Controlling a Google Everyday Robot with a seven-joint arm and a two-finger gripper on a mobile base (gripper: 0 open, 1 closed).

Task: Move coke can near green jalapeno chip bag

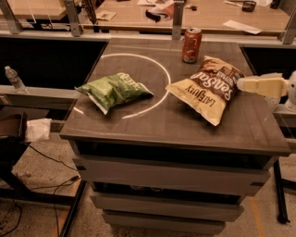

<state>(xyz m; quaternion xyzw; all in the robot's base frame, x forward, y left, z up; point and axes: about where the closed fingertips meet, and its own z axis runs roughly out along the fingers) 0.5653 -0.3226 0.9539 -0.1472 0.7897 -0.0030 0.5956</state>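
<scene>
The coke can [191,45] stands upright at the far edge of the grey table [152,125], right of centre. The green jalapeno chip bag [114,90] lies on the left half of the table, across a white circle line. My gripper [257,85] reaches in from the right edge of the view, cream-coloured, just over the right end of the brown and cream chip bag [209,88]. It is well to the right of and nearer than the can, and holds nothing that I can see.
The brown and cream chip bag lies between the can and the table's front right. A wooden counter [138,14] with posts and papers runs behind the table. A water bottle [15,79] stands on a ledge at the left. Cables lie on the floor.
</scene>
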